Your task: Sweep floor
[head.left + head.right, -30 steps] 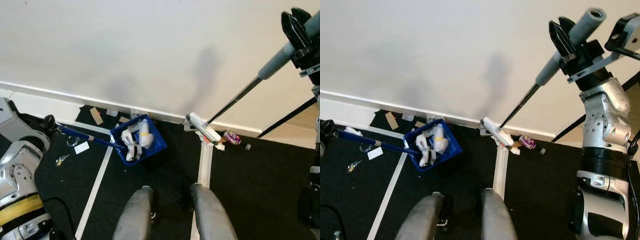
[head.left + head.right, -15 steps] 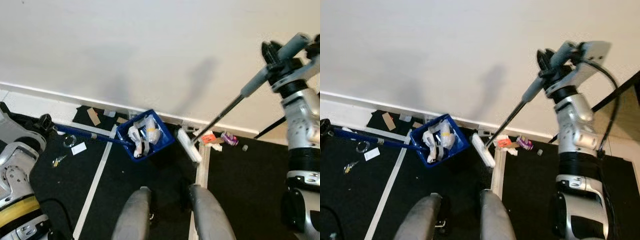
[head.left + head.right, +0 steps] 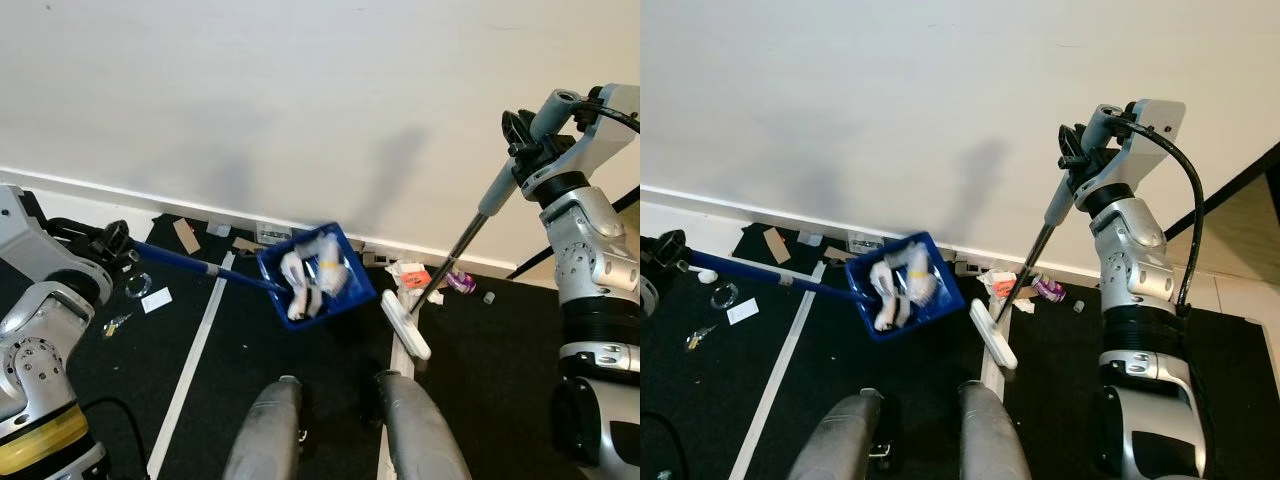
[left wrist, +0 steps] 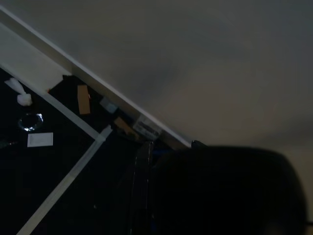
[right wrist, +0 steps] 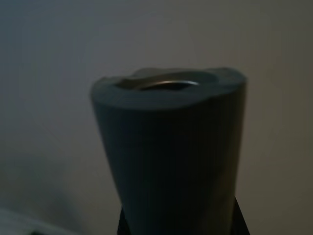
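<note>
A blue dustpan (image 3: 318,280) holding white crumpled litter hangs tilted just above the black floor near the wall. Its long blue handle (image 3: 190,262) runs left to my left gripper (image 3: 113,240), which is shut on it. My right gripper (image 3: 1077,150) is shut on the grey grip of the broom (image 3: 495,190), raised at the right. The broom's thin pole slants down to its white head (image 3: 405,325), which rests on the floor right of the dustpan. The grip's hollow end (image 5: 171,152) is close up in the right wrist view.
Litter lies along the white baseboard (image 3: 60,187): a red-and-white wrapper (image 3: 408,273), a purple can (image 3: 460,282), cardboard scraps (image 3: 182,234), a white card (image 3: 155,299) and a ring (image 3: 137,283). White tape lines (image 3: 195,355) cross the black mat. My legs (image 3: 270,430) stand below.
The dustpan has moved right along the wall and tilted. The broom head has been drawn away from the baseboard toward me, and my right arm has swung in from the right.
</note>
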Tool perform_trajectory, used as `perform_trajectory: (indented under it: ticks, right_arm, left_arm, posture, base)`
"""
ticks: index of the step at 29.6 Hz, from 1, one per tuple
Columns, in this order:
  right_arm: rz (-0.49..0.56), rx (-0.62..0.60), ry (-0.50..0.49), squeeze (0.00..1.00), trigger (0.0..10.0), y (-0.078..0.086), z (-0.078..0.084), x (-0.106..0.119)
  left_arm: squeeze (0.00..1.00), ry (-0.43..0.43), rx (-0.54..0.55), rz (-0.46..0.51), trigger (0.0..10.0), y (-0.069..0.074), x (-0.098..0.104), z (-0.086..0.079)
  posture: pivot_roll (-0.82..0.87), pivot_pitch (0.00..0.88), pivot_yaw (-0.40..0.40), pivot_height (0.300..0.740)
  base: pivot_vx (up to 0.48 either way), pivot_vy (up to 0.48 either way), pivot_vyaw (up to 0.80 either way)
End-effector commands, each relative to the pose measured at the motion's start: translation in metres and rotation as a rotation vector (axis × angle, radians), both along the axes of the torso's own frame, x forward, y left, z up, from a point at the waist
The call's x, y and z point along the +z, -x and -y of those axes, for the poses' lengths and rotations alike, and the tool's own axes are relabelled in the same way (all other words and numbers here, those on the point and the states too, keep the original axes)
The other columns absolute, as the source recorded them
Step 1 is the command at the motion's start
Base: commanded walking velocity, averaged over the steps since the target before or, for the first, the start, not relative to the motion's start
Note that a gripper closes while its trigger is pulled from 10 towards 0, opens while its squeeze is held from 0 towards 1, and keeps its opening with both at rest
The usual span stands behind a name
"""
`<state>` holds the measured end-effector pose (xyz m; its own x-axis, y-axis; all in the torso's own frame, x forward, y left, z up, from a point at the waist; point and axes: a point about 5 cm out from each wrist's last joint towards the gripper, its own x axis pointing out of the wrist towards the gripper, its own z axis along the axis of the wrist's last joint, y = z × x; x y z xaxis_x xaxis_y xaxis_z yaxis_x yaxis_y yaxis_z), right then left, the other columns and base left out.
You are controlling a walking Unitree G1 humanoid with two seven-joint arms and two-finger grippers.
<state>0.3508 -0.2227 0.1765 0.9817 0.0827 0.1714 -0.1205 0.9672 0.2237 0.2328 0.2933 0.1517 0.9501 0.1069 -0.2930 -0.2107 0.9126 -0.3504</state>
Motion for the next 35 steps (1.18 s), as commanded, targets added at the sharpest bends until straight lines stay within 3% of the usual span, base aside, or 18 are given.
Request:
perform_trajectory:
  ticks: [1,6,11,18,35]
  right_arm:
    - [0.062,-0.078,0.012,0.0,10.0,0.002,0.002,0.004]
    - [0.063,-0.137,0.012,0.0,10.0,0.001,-0.009,-0.004]
    - [0.052,-0.11,-0.023,0.0,10.0,0.0,-0.023,-0.013]
    - [0.03,-0.112,0.01,0.0,10.0,-0.002,-0.031,-0.022]
    - [0.015,-0.118,0.001,0.0,10.0,-0.003,-0.033,-0.03]
  left_arm:
    - [0.0,0.003,-0.017,0.015,10.0,0.003,0.001,0.008]
    - [0.0,-0.03,0.012,-0.018,10.0,0.002,-0.004,0.01]
    - [0.0,-0.061,0.026,-0.023,10.0,-0.003,-0.007,0.016]
    - [0.0,-0.074,0.064,-0.027,10.0,-0.007,-0.009,0.018]
    - [0.0,-0.093,0.089,-0.017,10.0,-0.015,-0.006,0.018]
  posture:
    - [0.07,0.064,-0.022,0.74]
    - [0.07,0.061,-0.021,0.74]
    - [0.08,0.057,-0.023,0.74]
    - [0.08,0.054,-0.02,0.74]
    - [0.08,0.053,-0.012,0.74]
  base:
    - [0.0,0.0,0.0]
    - [0.0,0.0,0.0]
    - [0.0,0.0,0.0]
    - [0.0,0.0,0.0]
    - [0.0,0.0,0.72]
